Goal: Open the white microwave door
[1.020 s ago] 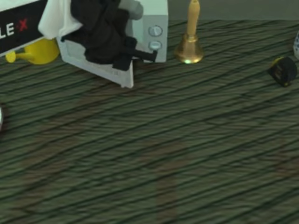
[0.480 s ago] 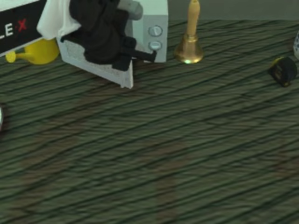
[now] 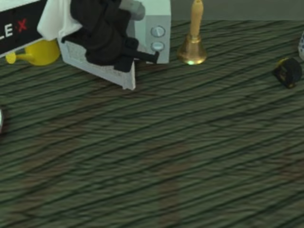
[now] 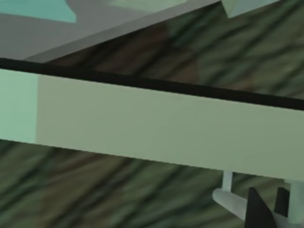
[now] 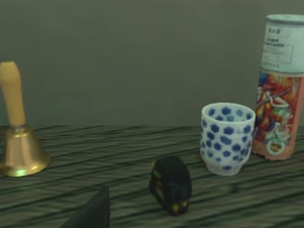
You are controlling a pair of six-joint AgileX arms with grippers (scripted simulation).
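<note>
The white microwave [image 3: 159, 16] stands at the table's far left. The white microwave door [image 3: 97, 70], with its grey mesh window, is swung partway out from the body, its free edge toward the table's middle. My left gripper [image 3: 135, 55] reaches over the door. In the left wrist view the door [image 4: 166, 128] fills the picture as a wide pale band, and my left gripper [image 4: 270, 209] is shut on the white bar handle [image 4: 232, 199]. My right gripper [image 5: 97, 213] stays parked off the top view's right edge.
The narrow panel with two knobs [image 3: 158, 39] is beside the door opening. A brass bell [image 3: 192, 47] stands right of the microwave, a yellow watering can [image 3: 40, 52] left of it. A black tape measure [image 3: 287, 71], a blue-flowered cup [image 5: 227, 137] and a tall can [image 5: 280, 95] sit far right.
</note>
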